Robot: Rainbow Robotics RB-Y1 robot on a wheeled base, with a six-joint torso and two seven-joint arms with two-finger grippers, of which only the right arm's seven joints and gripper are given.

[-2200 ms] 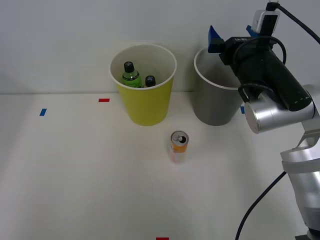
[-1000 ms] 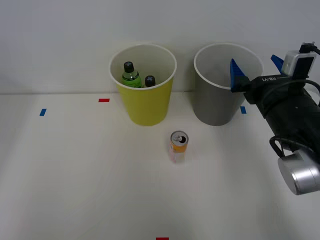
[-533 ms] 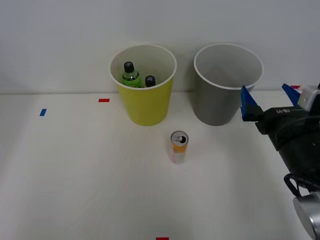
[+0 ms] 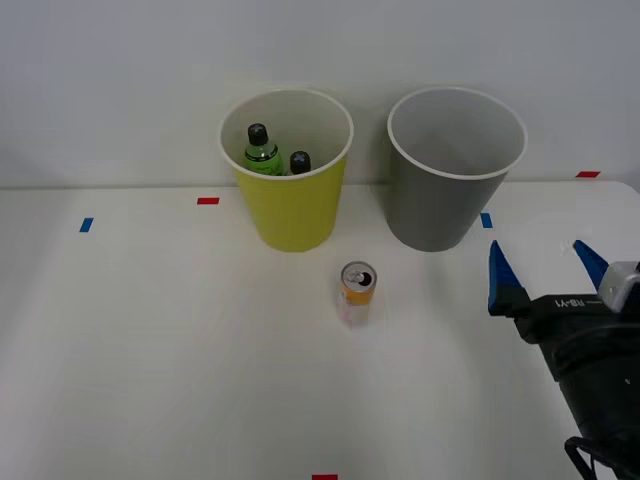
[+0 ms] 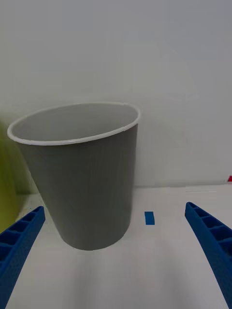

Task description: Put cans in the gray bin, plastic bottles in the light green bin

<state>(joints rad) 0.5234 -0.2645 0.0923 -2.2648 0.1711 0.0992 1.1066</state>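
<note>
My blue ribbed fingers (image 4: 500,278) are spread wide apart and hold nothing. The right gripper (image 4: 546,275) hangs in front of the big round gray plastic bin with the white rim (image 4: 455,166), a little to its right, not touching it. The small orange-yellow and pink drink can with the silver top (image 4: 356,293) stands upright on the white table (image 4: 150,350), in front of both bins and between them. Two small black-capped plastic bottles (image 4: 273,152) sit inside the big yellow-green plastic bin (image 4: 290,195). I think the slim can could tip over if one finger bumps it. It might also slip if I grab too high.
</note>
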